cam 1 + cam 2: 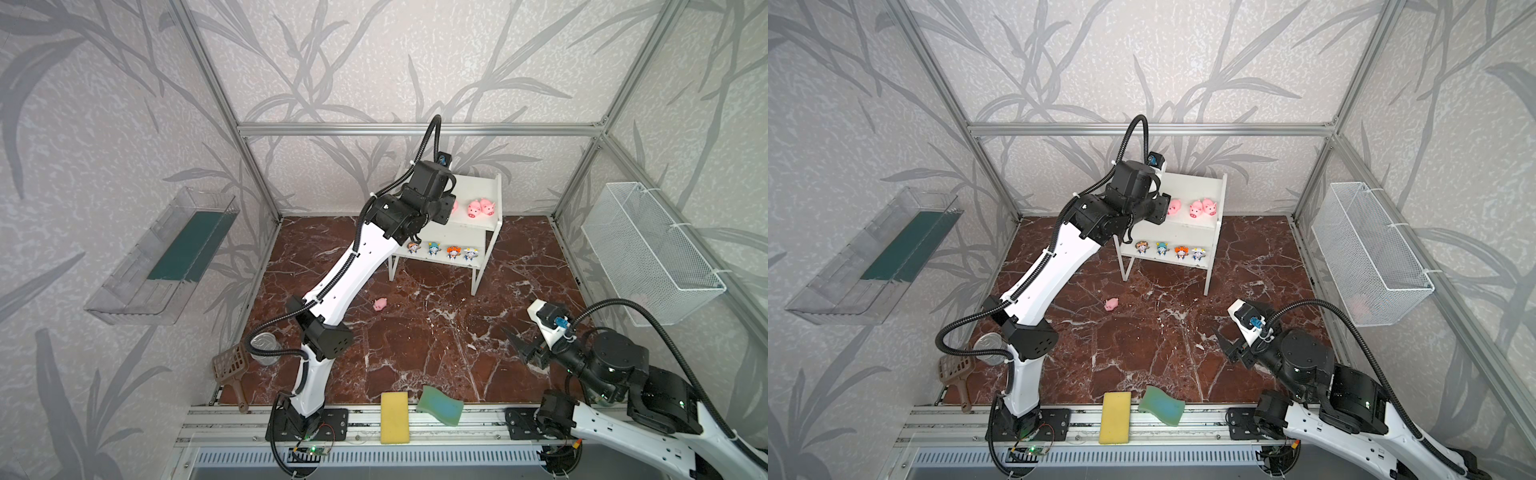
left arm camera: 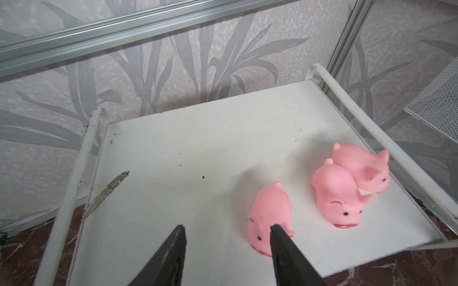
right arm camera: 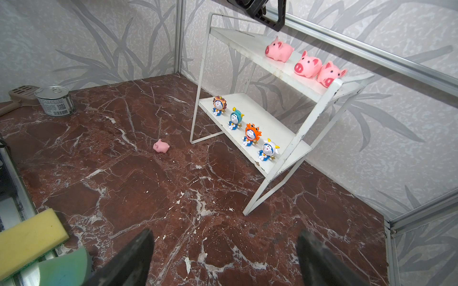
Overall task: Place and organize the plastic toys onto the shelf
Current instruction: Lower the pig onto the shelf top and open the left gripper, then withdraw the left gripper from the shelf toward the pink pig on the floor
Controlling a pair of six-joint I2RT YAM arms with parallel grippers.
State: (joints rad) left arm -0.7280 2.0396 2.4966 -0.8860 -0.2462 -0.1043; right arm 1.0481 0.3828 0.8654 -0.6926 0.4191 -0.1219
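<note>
Count taken from both top views and checked against the wrist views.

Pink pigs [image 3: 307,65]: four. Three are on the upper board; the lone pig [image 1: 379,304] is on the floor, left of frame centre.
Cartoon figurines [image 3: 252,135]: four, in one row on the lower board.
White shelf [image 3: 272,123]: one, with two boards.
Sponges: two, the yellow sponge [image 1: 395,417] and the green sponge [image 1: 440,405], at lower centre of frame.
Tin can [image 3: 55,100]: one.
Brown scoop [image 1: 230,365]: one.
Clear wall tray [image 1: 124,291]: one, at left of frame.
Wire basket [image 1: 648,249]: one, at right of frame.
Robot arms [image 1: 349,270]: two.
</note>
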